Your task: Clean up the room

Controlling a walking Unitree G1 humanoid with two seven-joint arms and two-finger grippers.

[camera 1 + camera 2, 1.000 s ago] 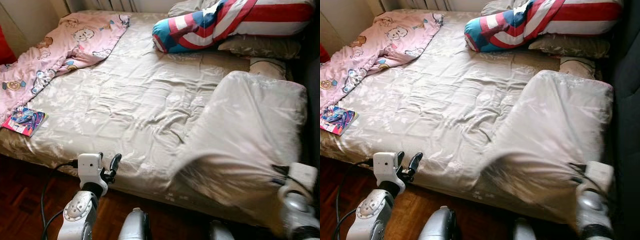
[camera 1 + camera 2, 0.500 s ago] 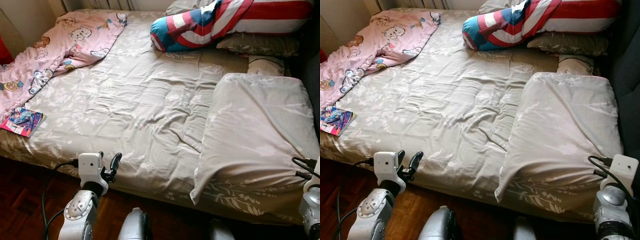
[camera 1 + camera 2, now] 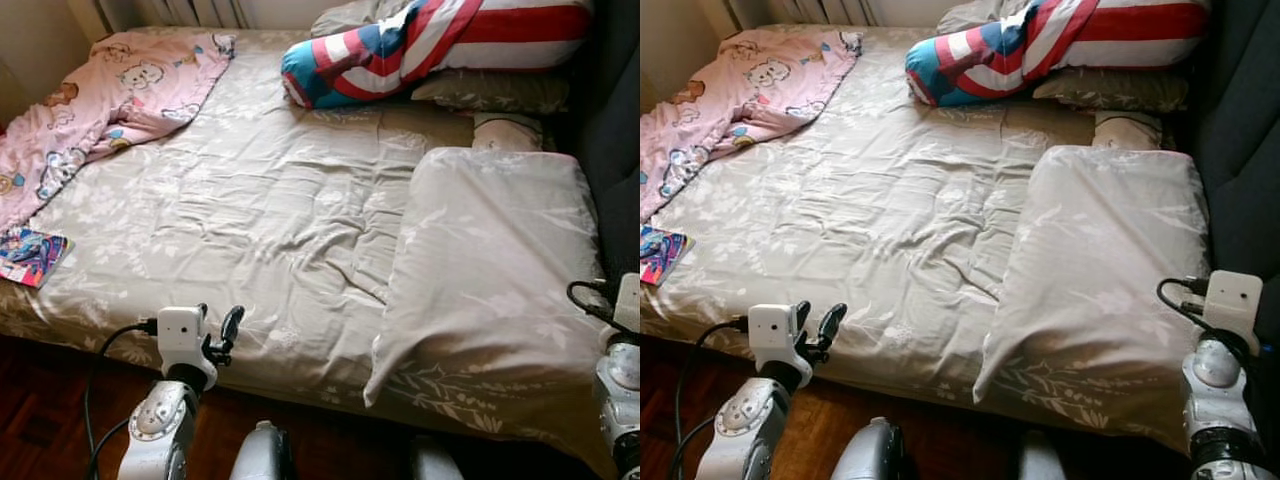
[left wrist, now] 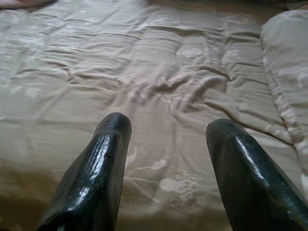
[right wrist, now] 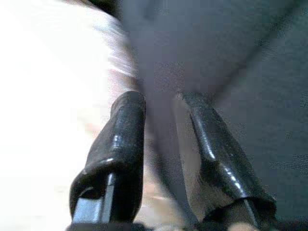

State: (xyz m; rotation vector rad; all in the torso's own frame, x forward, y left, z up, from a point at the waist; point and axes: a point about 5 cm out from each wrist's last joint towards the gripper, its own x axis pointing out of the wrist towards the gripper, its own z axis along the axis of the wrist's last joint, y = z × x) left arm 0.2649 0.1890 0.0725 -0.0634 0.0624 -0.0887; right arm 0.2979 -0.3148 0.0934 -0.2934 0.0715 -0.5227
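Observation:
A beige flower-print duvet [image 3: 260, 210] covers the bed. Its right part is a folded flap [image 3: 490, 270] lying flat, with a loose corner [image 3: 375, 372] near the bed's front edge. My left gripper [image 3: 218, 325] is open and empty, just above the front edge of the bed; the left wrist view has its fingertips [image 4: 115, 126] over the wrinkled duvet. My right arm's wrist [image 3: 1230, 300] is at the flap's right edge. The right gripper [image 5: 161, 98] is open, with pale cloth blurred beside it and a dark grey surface behind.
A pink cartoon blanket [image 3: 100, 110] lies rumpled at the bed's far left. A red, white and blue striped pillow [image 3: 420, 45] and beige pillows [image 3: 500, 90] sit at the head. A colourful book [image 3: 28, 255] rests at the left edge. Dark wooden floor [image 3: 50, 400] runs below, and a dark wall [image 3: 1240, 150] stands at the right.
One second ago the duvet's right part was raised and blurred at my right gripper; now it lies flat as a folded flap. My right arm has drawn back to the right. The left arm stayed put.

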